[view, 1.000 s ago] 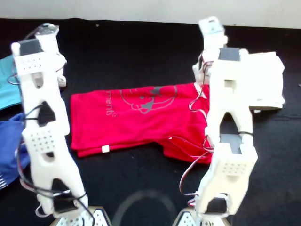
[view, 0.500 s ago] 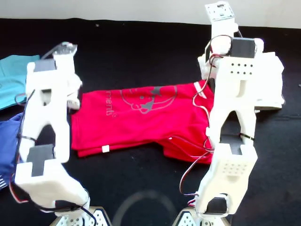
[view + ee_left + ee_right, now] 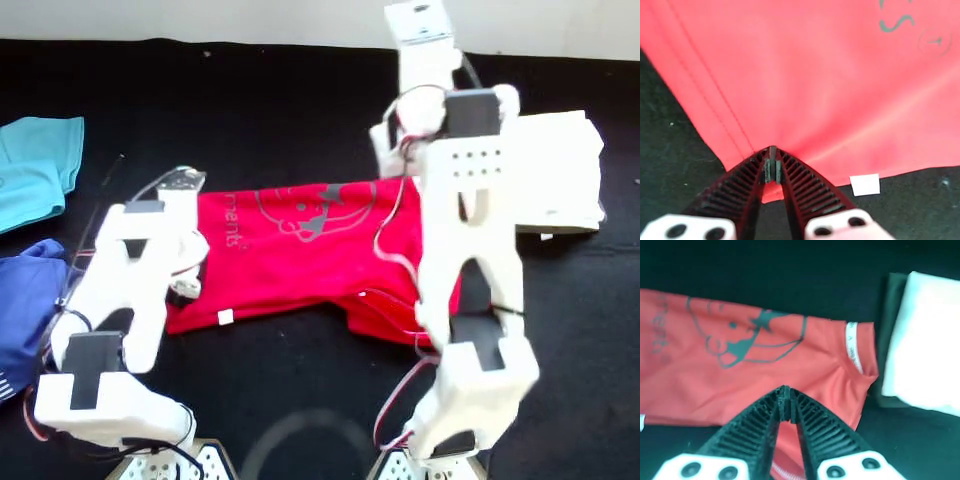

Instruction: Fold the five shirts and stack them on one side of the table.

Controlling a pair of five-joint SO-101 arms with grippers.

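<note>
A red shirt (image 3: 300, 250) with a grey print lies spread in the middle of the black table. My left gripper (image 3: 187, 287) is at its left hem, pressing shut on the fabric; in the left wrist view the red shirt (image 3: 815, 90) creases around the tips of the closed left gripper (image 3: 771, 162). My right gripper (image 3: 388, 160) is at the collar end, and in the right wrist view the right gripper (image 3: 785, 397) is shut over the red shirt (image 3: 740, 375); whether it pinches cloth I cannot tell. A white tag (image 3: 865, 184) sticks out of the near edge.
A folded white shirt (image 3: 560, 170) rests on a dark one (image 3: 892, 340) at the right. At the left edge lie a teal shirt (image 3: 35, 170) and a crumpled blue shirt (image 3: 20, 300). Black table (image 3: 270, 100) stretches behind the red shirt.
My left arm swung down and inward onto the shirt's left hem, and that edge has stayed about where it was. My right arm moved left, away from the collar.
</note>
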